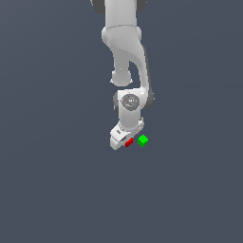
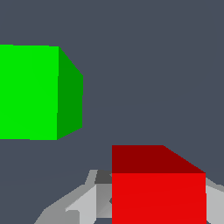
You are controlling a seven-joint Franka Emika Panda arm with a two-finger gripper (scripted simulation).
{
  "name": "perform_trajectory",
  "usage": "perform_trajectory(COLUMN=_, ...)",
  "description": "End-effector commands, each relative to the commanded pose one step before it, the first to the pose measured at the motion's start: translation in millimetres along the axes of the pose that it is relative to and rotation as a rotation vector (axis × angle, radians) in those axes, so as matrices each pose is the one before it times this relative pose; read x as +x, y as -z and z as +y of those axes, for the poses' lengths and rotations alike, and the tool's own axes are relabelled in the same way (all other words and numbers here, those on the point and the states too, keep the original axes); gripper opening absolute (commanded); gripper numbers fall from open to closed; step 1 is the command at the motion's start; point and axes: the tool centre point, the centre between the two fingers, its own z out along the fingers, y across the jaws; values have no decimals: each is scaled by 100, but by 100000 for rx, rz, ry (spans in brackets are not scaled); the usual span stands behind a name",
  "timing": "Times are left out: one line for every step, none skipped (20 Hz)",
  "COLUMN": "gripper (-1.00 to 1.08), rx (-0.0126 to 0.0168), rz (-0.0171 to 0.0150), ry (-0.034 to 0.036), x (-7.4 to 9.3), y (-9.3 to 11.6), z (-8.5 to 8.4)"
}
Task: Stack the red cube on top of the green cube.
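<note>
The red cube point(image 1: 128, 142) sits between the fingers of my white gripper point(image 1: 126, 141), which partly hides it in the exterior view. In the wrist view the red cube point(image 2: 158, 192) fills the space between the grey fingers point(image 2: 83, 203), which touch both of its sides; the gripper point(image 2: 158, 210) is shut on it. The green cube point(image 1: 143, 140) stands alone on the floor just to the exterior view's right of the red cube, with a small gap between them. It is large in the wrist view point(image 2: 30, 92). I cannot tell whether the red cube is off the floor.
The white arm point(image 1: 126, 52) comes down from the top of the exterior view. The dark grey floor point(image 1: 57, 180) surrounds both cubes.
</note>
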Motion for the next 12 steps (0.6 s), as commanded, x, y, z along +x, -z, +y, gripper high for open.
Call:
perform_trajectory(gripper=-100, rx=-39, rz=54, ry=14, x=33, y=-41, z=10)
perform_trajectory(gripper=-100, rx=0, rz=0, ry=0, x=0, y=0, z=0)
perform_trajectory(gripper=-100, rx=0, rz=0, ry=0, x=0, y=0, z=0)
perform_trajectory(gripper=-100, rx=0, rz=0, ry=0, x=0, y=0, z=0)
perform_trajectory(gripper=-100, rx=0, rz=0, ry=0, x=0, y=0, z=0)
perform_trajectory(gripper=-100, rx=0, rz=0, ry=0, x=0, y=0, z=0)
perform_trajectory(gripper=-100, rx=0, rz=0, ry=0, x=0, y=0, z=0)
perform_trajectory(gripper=-100, rx=0, rz=0, ry=0, x=0, y=0, z=0)
perform_trajectory(gripper=-100, rx=-31, rz=-12, ry=-92, x=-43, y=35, z=52)
perform_trajectory(gripper=-100, rx=0, rz=0, ry=0, x=-1, y=29, z=0)
perform_trajectory(gripper=-100, rx=0, rz=0, ry=0, x=-3, y=88, z=-1)
perform_trajectory(gripper=-100, rx=0, rz=0, ry=0, x=-5, y=147, z=-2)
